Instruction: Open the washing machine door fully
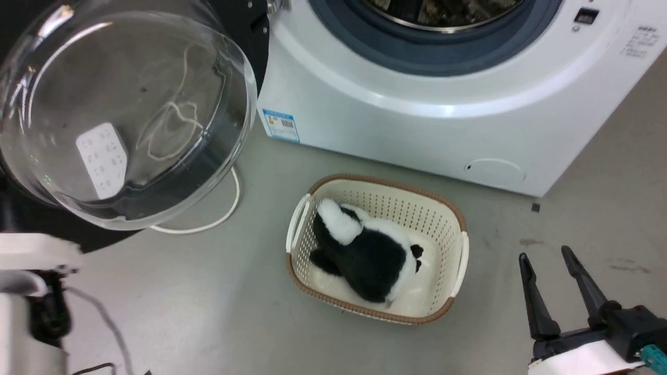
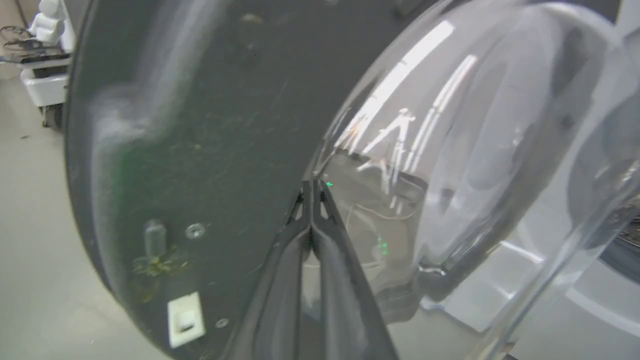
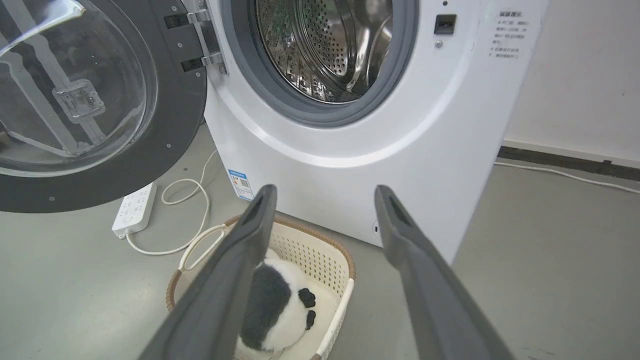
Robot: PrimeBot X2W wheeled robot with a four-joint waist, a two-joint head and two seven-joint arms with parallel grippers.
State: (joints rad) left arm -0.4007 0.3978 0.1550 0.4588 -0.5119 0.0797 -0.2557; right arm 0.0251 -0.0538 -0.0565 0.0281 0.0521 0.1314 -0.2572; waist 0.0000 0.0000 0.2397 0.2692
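Note:
The washing machine door (image 1: 125, 114) stands swung out to the left of the white machine (image 1: 417, 120), its clear glass bowl bulging toward me. In the right wrist view the door (image 3: 175, 120) hangs on its metal hinge (image 3: 205, 35), beside the bare steel drum (image 3: 325, 45). My left gripper (image 2: 312, 187) is shut with nothing between its fingers; its tips rest at the seam between the door's dark inner ring (image 2: 200, 125) and the glass bowl (image 2: 475, 125). My right gripper (image 1: 544, 258) is open low at the right, apart from the machine.
A cream basket (image 1: 333, 192) with a black-and-white plush toy (image 1: 365, 250) sits on the grey floor in front of the machine. A white power strip (image 3: 134, 209) and its looped cable (image 3: 195, 200) lie under the door. A wall (image 3: 585, 75) stands at the right.

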